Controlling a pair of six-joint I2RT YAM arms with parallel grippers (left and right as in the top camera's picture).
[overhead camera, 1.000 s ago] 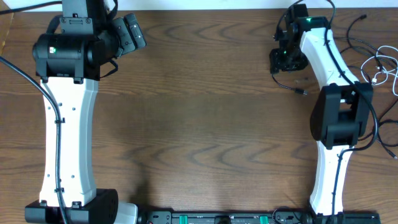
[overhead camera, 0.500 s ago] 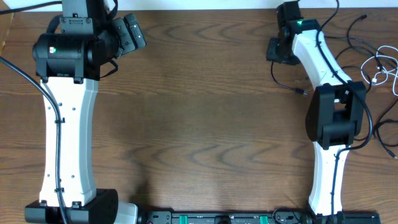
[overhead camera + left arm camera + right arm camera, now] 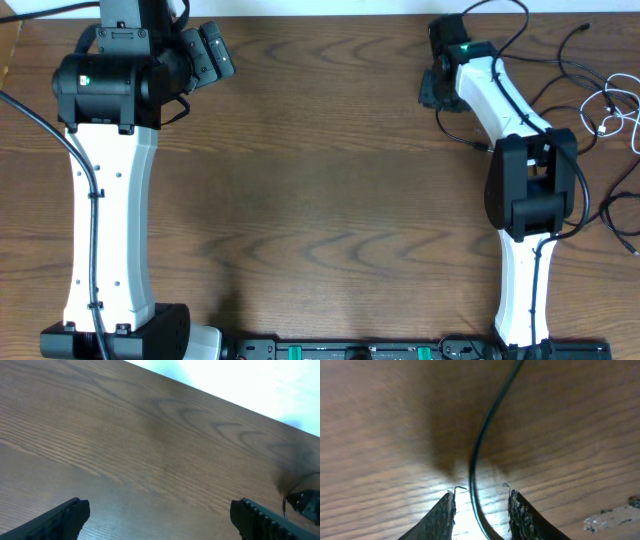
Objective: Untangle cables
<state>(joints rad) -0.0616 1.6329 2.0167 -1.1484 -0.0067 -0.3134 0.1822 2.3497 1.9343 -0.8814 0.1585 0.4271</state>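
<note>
A thin black cable (image 3: 462, 136) curves from my right gripper (image 3: 432, 90) to its small plug (image 3: 488, 148) on the wooden table. In the right wrist view this black cable (image 3: 487, 415) runs between the fingers of the right gripper (image 3: 482, 494), which stand a little apart, with a gap on each side of it. More loose cables lie at the far right: black ones (image 3: 572, 52) and a white one (image 3: 618, 112). My left gripper (image 3: 222, 55) hangs at the back left, far from all cables. The left gripper (image 3: 160, 505) is wide open over bare wood.
The table's back edge (image 3: 215, 397) runs just beyond both grippers. A black cable loop (image 3: 615, 215) lies near the right edge. The right arm's own thick black cable runs along its white link (image 3: 515, 100). A black rail (image 3: 360, 350) lines the front edge.
The right gripper has moved left and toward the back edge, its arm stretching out. The cable's plug has stayed in place. The left arm has not moved.
</note>
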